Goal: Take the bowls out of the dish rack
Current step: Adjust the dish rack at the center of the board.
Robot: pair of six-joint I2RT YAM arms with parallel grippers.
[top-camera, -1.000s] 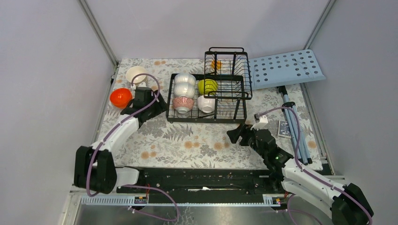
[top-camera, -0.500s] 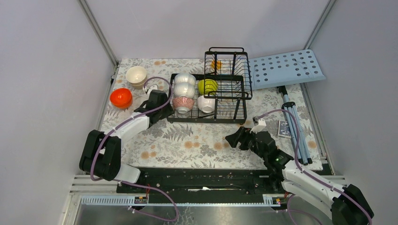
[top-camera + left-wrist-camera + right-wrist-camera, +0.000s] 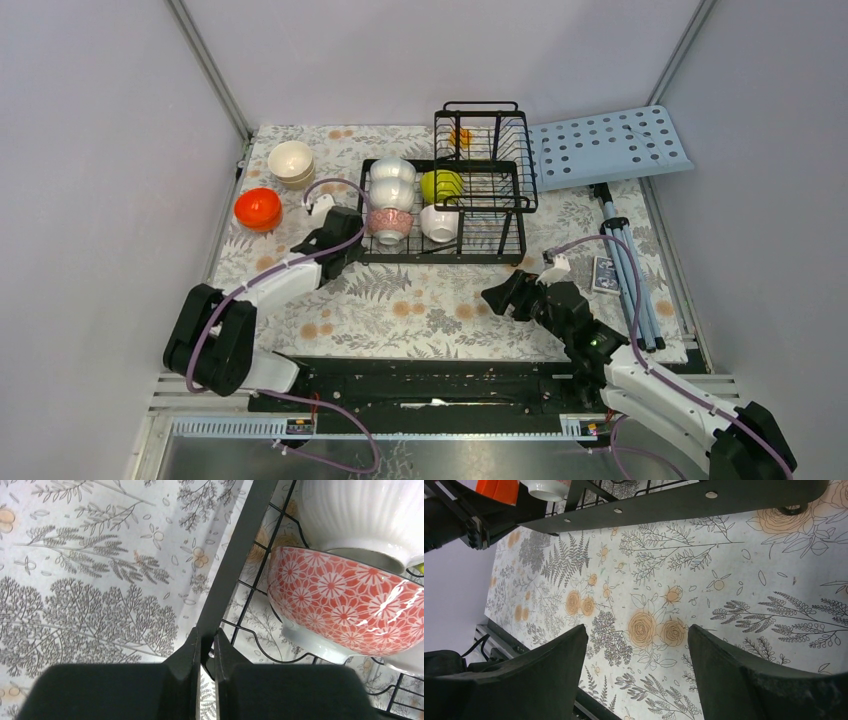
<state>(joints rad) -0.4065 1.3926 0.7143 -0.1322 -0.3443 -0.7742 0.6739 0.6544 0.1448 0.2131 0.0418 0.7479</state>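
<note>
On the bench (image 3: 420, 300) left of the dish rack (image 3: 440, 258), an orange bowl (image 3: 258, 208) and a cream bowl (image 3: 291, 162) sat unloaded. Several others, including the red-patterned bowl (image 3: 345, 605), were racked. The left gripper (image 3: 206, 637) was pinched together on the rack's edge, and the right gripper (image 3: 638, 635) stood apart.

The black wire dish rack (image 3: 430, 257) stands on the far middle of the bench. Its flat base holds white bowls (image 3: 393, 178), a pink patterned bowl (image 3: 390, 222) and a yellow-green bowl (image 3: 442, 184). Left of it, outside, sit a cream bowl (image 3: 291, 160) and an orange bowl (image 3: 258, 207).
</note>
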